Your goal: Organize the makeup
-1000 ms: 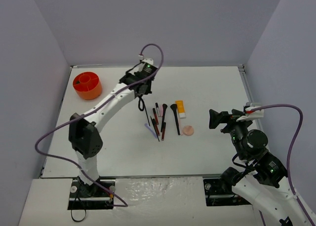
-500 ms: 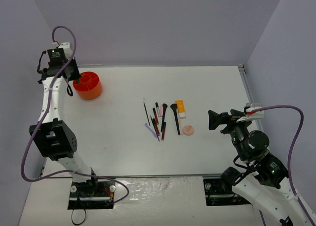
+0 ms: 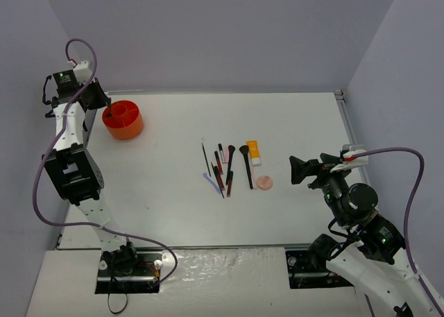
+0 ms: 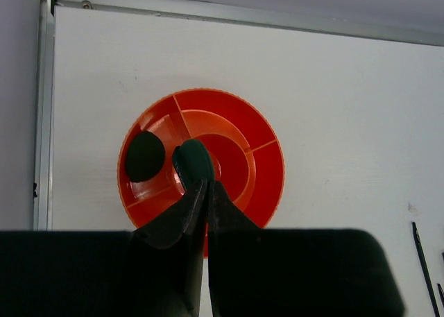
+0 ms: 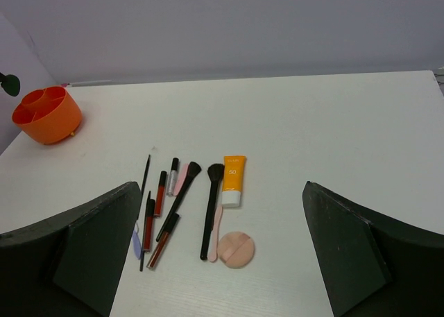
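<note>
Thin dark item clenched in left pincer shows clearly only wrist-side; right pincer released.

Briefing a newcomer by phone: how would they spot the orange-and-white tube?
On the table, find the makeup cluster at its middle. The orange-and-white tube lies on its right side, just beyond the pink compact: the only stubby, two-coloured piece among slim sticks.

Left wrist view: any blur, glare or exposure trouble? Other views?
Left wrist: orange round compartmented holder sharp, no glare; left gripper a near-black silhouette. Right wrist: black makeup brush crisp; right gripper dark, soft-edged. Top external: even light, faint shadows on the white table.
</note>
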You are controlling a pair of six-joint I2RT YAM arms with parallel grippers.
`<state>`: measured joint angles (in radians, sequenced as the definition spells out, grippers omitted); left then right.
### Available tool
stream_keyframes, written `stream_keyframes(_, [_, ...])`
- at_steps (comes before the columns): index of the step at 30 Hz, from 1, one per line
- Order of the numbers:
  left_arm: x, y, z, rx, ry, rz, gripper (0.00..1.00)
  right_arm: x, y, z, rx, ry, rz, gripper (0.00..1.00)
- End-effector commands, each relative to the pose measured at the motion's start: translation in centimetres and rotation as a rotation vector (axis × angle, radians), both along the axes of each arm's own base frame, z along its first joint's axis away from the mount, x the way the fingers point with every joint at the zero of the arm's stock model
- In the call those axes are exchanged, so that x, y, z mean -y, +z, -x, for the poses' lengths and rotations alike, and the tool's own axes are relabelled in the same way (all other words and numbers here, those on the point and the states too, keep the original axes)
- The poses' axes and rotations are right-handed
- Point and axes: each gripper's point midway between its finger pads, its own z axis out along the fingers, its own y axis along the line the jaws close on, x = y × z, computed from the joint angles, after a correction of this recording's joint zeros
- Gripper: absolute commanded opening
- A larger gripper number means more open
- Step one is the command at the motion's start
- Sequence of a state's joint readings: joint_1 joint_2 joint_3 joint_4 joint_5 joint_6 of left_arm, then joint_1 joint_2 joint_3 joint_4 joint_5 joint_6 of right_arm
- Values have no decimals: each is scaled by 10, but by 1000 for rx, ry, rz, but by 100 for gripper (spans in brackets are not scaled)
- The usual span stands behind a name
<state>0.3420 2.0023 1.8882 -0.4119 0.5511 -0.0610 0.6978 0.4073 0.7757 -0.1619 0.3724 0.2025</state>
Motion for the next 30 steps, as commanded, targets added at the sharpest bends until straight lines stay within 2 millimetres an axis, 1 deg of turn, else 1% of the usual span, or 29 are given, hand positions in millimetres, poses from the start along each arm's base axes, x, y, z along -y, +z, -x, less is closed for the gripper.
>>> stream_keyframes(1, [-17, 55, -18, 175, -45, -67, 0, -8, 14, -4, 44, 24, -16, 100])
stream_keyframes(5, [-25, 56, -22, 178, -58, -112, 0, -11, 11, -6, 34, 28, -5, 100])
stream_keyframes(6, [-28, 54, -23, 171, -55, -114, 0, -11, 11, -6, 32, 28, -3, 100])
stream_keyframes(7, [-32, 49, -24, 162, -52, -117, 0, -12, 10, -7, 31, 28, 0, 100])
stream_keyframes(15, [-27, 19, -24, 107, -93, -81, 0, -14, 7, -9, 21, 31, 13, 100])
stream_keyframes(23, [-26, -1, -23, 63, -107, -60, 0, -14, 7, -9, 21, 30, 14, 100])
stream_keyframes(27, [-27, -18, -20, 20, -97, -55, 0, -14, 8, -9, 22, 29, 13, 100])
stream_keyframes(30, [-29, -26, -19, 2, -91, -60, 0, -14, 8, -9, 22, 32, 13, 100])
